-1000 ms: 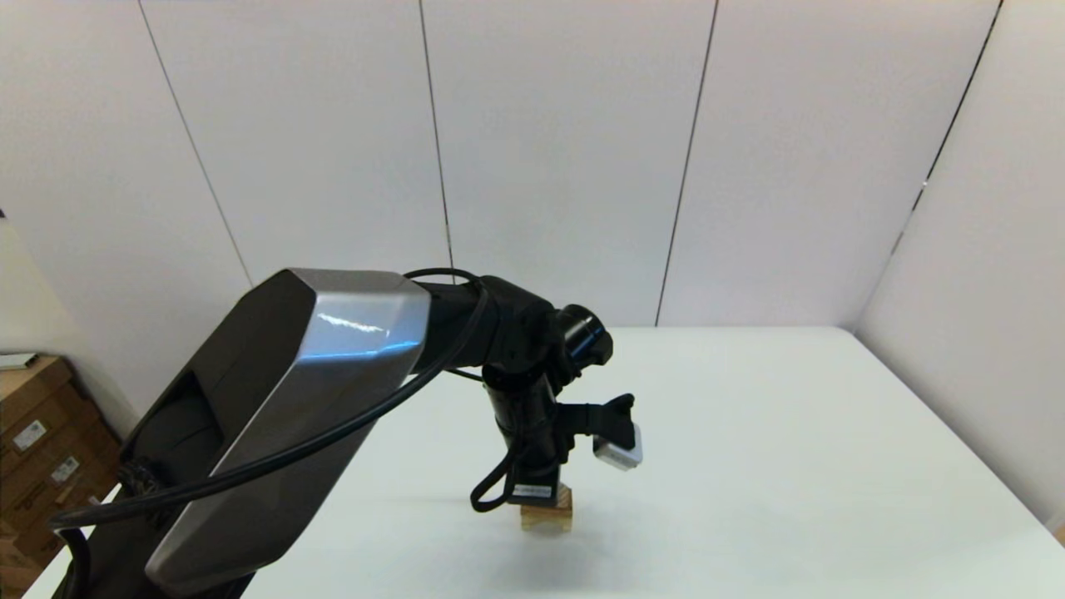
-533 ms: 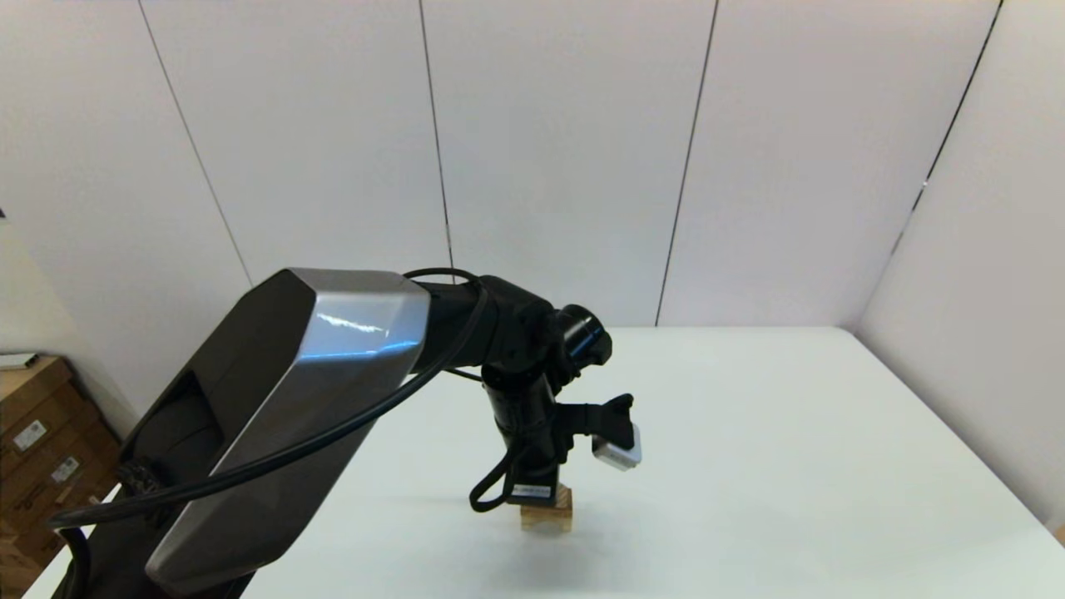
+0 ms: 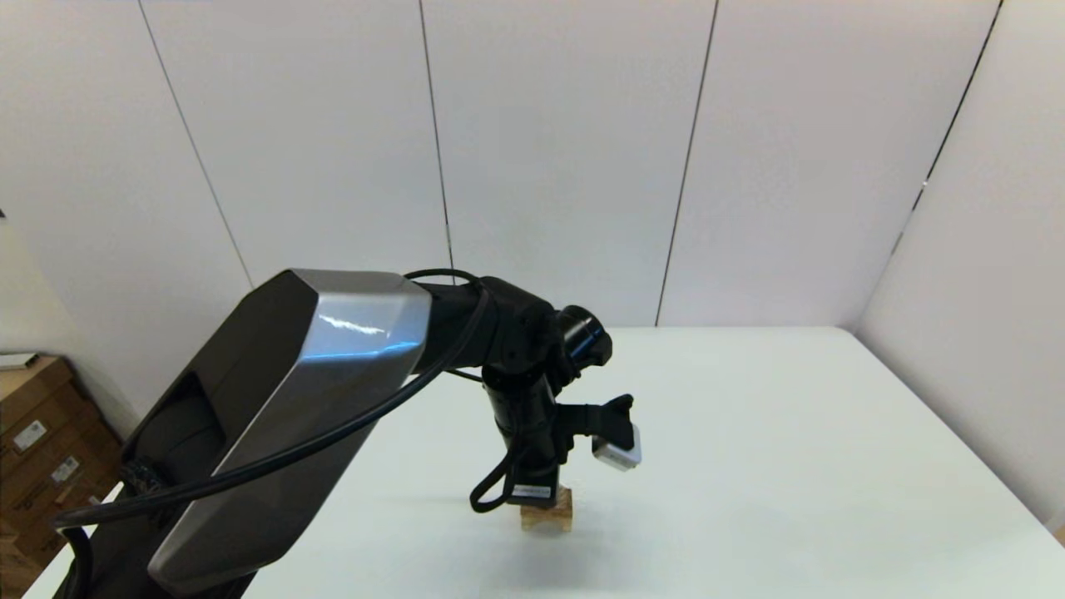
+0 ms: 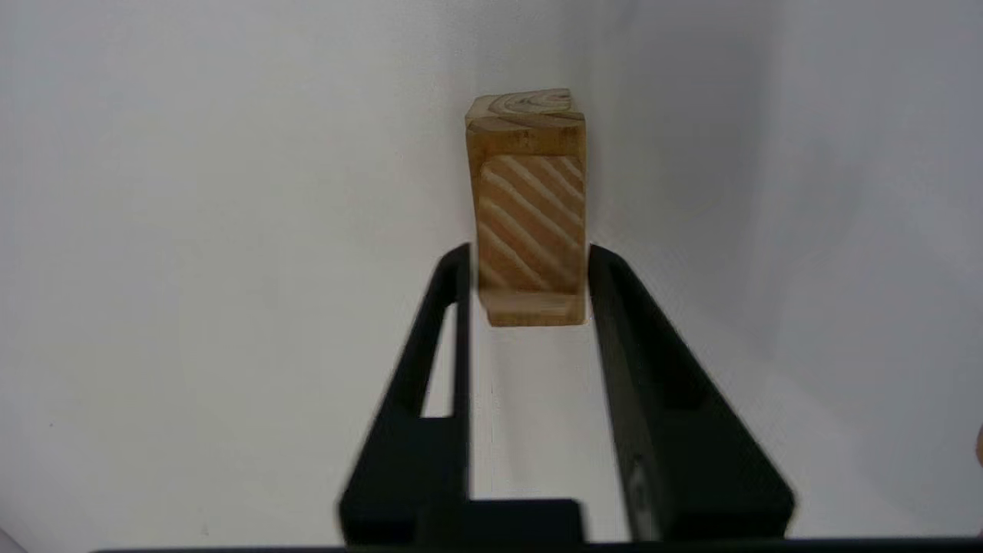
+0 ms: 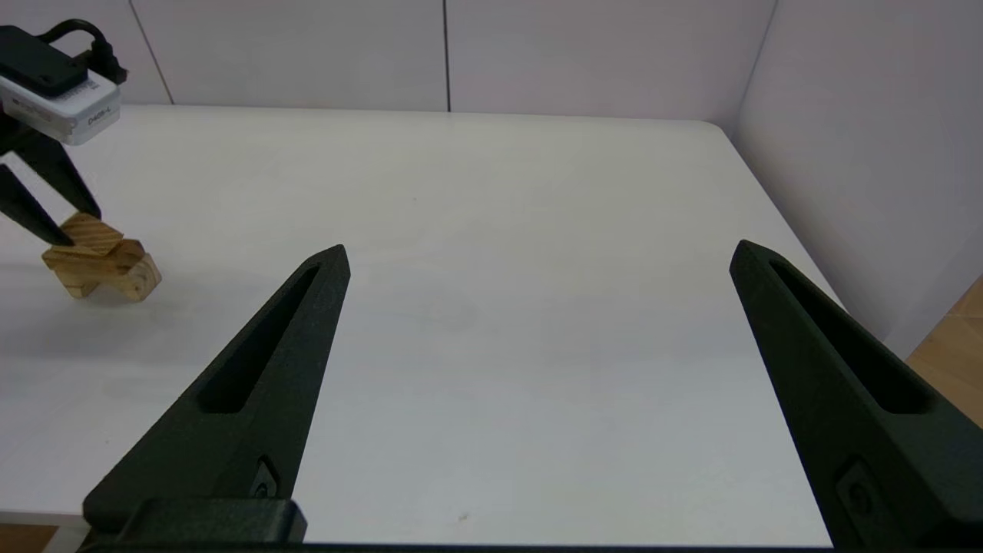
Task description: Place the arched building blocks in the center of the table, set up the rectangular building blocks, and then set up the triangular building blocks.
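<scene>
A small stack of light-wood blocks stands near the middle of the table. On top is the triangular block, its face striped with grain. My left gripper comes down from above and is opening to let go of it, one finger on each side. Below it is the arched block, with a notch on its underside. I cannot make out the rectangular block separately in the stack. My right gripper hangs open and empty over the table's right part, far from the stack.
Grey wall panels close the table's far side and right side. The table's right edge has a rounded far corner. Cardboard boxes stand off the table to the left. The left upper arm fills the head view's near left.
</scene>
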Action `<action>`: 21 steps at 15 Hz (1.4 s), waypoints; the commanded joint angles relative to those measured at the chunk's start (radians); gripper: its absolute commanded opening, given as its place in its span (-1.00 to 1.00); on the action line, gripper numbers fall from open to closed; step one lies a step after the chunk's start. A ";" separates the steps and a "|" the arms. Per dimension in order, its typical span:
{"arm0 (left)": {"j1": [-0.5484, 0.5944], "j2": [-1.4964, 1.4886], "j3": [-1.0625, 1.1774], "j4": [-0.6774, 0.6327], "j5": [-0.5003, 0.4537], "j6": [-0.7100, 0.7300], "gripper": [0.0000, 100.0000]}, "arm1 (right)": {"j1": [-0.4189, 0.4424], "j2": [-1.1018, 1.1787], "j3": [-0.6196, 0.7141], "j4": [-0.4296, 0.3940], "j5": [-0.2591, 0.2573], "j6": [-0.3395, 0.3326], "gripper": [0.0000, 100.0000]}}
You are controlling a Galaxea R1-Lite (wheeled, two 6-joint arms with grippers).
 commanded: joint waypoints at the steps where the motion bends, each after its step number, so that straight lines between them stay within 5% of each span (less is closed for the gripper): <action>1: 0.001 0.002 0.000 0.011 -0.004 0.007 1.00 | 0.000 0.001 0.002 0.000 0.000 -0.001 1.00; 7: 0.064 -0.131 0.000 -0.021 0.021 -0.114 1.00 | 0.000 0.001 0.002 0.000 0.000 -0.001 1.00; 14: 0.289 -0.596 0.043 -0.054 0.266 -0.498 1.00 | 0.000 0.001 0.002 0.000 0.000 -0.001 1.00; 18: 0.637 -1.065 0.250 -0.050 0.297 -0.547 1.00 | 0.000 0.001 0.002 0.000 0.000 -0.001 1.00; 21: 0.788 -1.386 0.500 -0.049 0.323 -0.549 1.00 | 0.000 0.001 0.002 0.000 0.000 -0.001 1.00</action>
